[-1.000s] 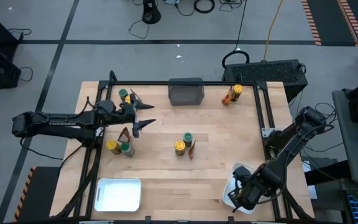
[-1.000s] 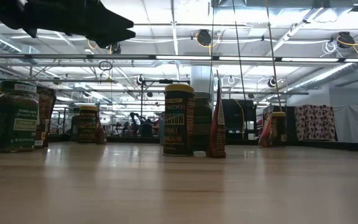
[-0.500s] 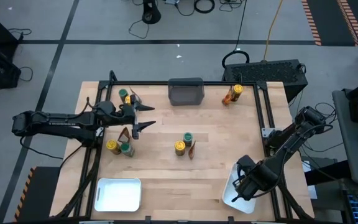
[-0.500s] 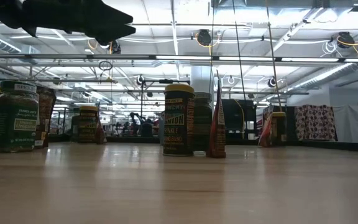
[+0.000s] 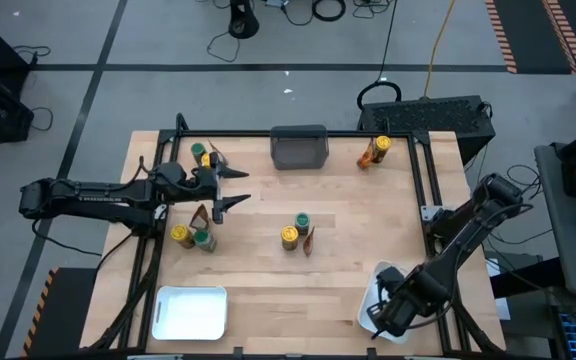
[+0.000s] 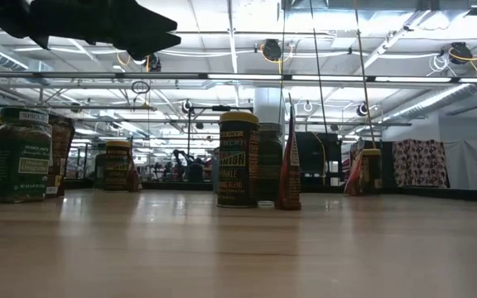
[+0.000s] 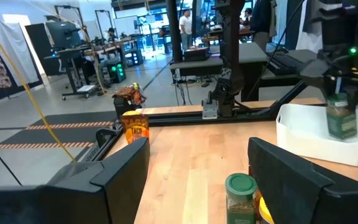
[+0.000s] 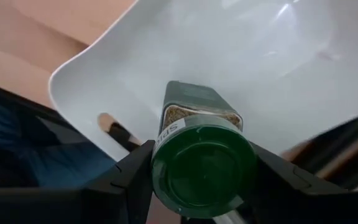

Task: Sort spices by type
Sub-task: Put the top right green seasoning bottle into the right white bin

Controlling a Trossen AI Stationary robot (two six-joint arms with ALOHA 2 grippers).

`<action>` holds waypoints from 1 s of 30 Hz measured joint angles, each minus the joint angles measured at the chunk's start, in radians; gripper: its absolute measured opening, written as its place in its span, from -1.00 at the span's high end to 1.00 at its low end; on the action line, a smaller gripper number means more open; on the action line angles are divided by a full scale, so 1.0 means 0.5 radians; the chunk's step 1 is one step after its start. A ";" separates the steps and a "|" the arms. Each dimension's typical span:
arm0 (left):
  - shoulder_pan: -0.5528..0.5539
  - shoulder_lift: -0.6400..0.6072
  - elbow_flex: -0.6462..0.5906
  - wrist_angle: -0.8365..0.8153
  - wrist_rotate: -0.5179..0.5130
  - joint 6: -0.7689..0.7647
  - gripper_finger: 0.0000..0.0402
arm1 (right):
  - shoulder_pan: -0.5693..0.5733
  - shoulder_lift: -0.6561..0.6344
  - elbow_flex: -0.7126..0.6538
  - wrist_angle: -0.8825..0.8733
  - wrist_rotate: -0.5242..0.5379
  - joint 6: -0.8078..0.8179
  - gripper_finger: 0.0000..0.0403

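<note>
My right gripper hangs over the white tray at the table's near right corner, shut on a green-lidded jar. The left wrist view shows the same jar upright in that tray. My left gripper stands open and level above the table's left half, touching nothing. Other spices stand on the wood in groups: a yellow-lidded jar, a green-lidded jar and a brown packet near my left gripper, and a second group at the centre. My right gripper pinches the green-lidded jar at its lid end, one finger on each side. The fingers come from above, pointing steeply down. The jar hangs upright with its lower part inside the tray; whether its bottom rests on the tray floor I cannot tell.
A dark grey bin stands at the far edge. A second white tray lies at the near left. More spices stand at the far left and far right. Bare wood lies between the centre group and the near edge.
My right gripper, with the jar, shifted a little toward the far edge and then came back toward the near edge over the tray. The jar stays in the hold.
</note>
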 joint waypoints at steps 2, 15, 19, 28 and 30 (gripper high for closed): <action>0.000 0.000 0.000 0.000 0.001 0.000 -0.38 | 0.001 0.052 0.000 0.088 -0.001 0.004 0.03; -0.001 0.000 -0.001 0.016 0.002 -0.001 -0.38 | -0.130 0.195 0.003 0.446 0.069 0.128 0.03; -0.001 0.000 0.000 0.015 0.003 0.000 -0.38 | -0.204 0.198 0.003 0.538 0.199 0.198 0.03; -0.001 0.000 0.000 0.011 0.005 0.001 -0.38 | -0.362 0.189 -0.001 0.653 0.381 -0.019 0.03; -0.001 0.000 0.000 0.010 0.005 0.002 -0.38 | -0.383 0.169 -0.001 0.561 0.377 -0.074 0.03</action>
